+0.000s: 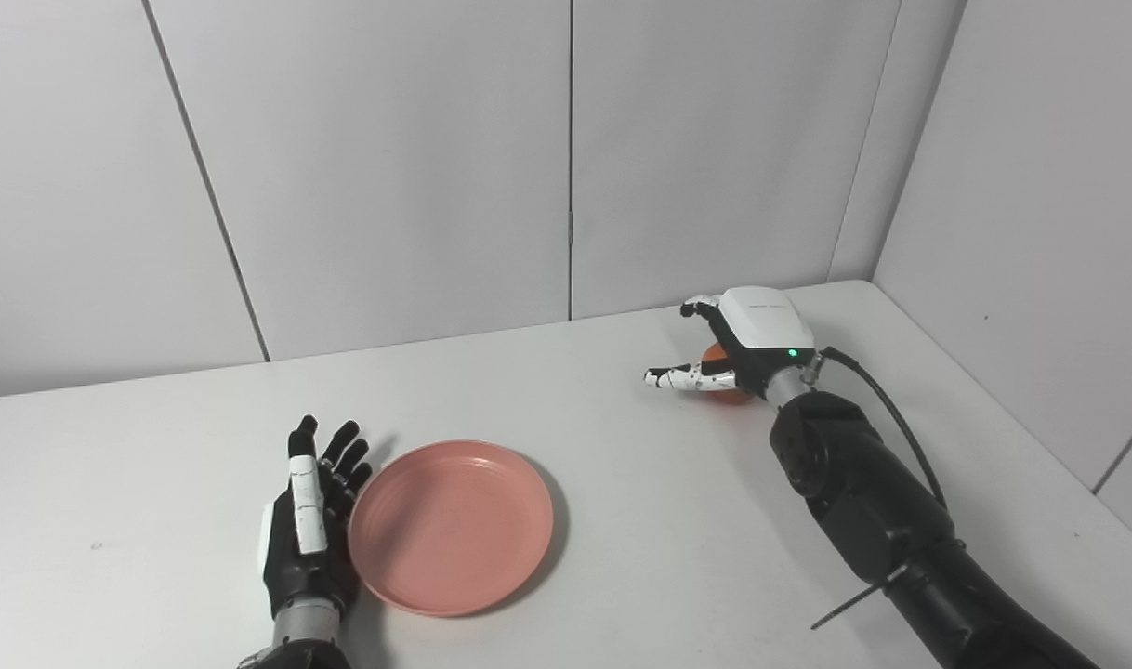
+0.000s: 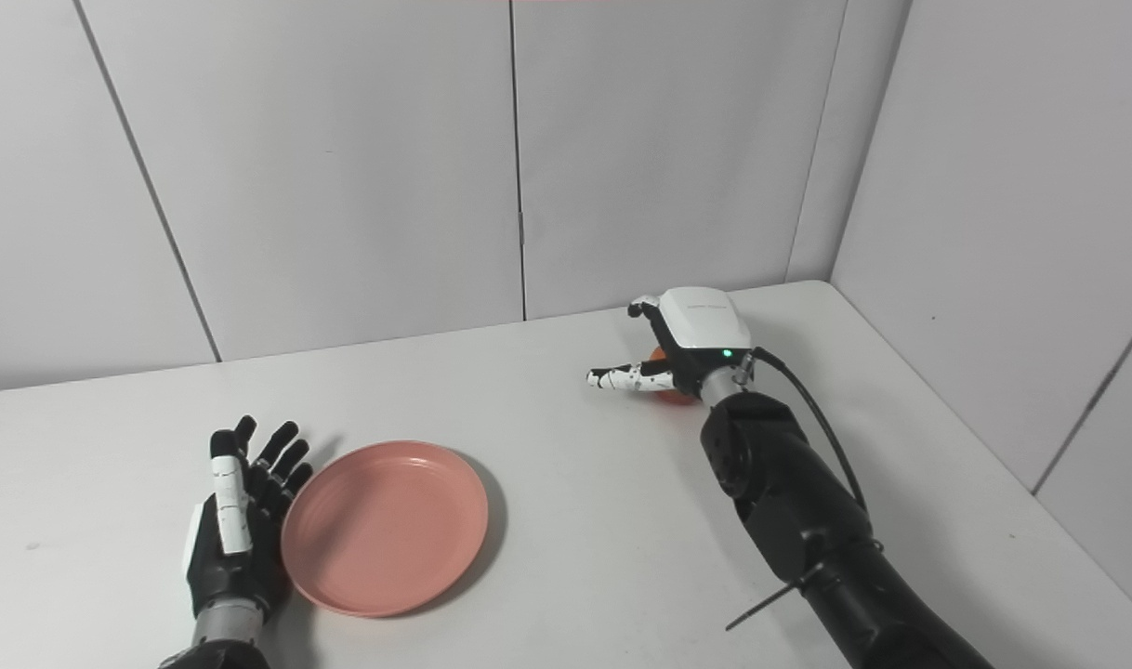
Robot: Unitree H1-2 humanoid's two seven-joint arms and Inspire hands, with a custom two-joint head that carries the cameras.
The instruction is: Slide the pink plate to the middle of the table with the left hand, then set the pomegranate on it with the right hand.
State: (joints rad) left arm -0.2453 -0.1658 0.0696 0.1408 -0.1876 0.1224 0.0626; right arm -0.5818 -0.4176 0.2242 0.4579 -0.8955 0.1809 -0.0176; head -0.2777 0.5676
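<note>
Bench (image 1: 622, 520) shot: left robot hand (image 1: 308, 520) at about 7 o'clock, fingers spread, edge-on against the pink plate (image 1: 451, 527) beside it. Up at 2 o'clock, right robot hand (image 1: 729, 358) cups over the pomegranate (image 1: 726, 395), mostly hidden, so can't tell if it's actually gripped.
</note>
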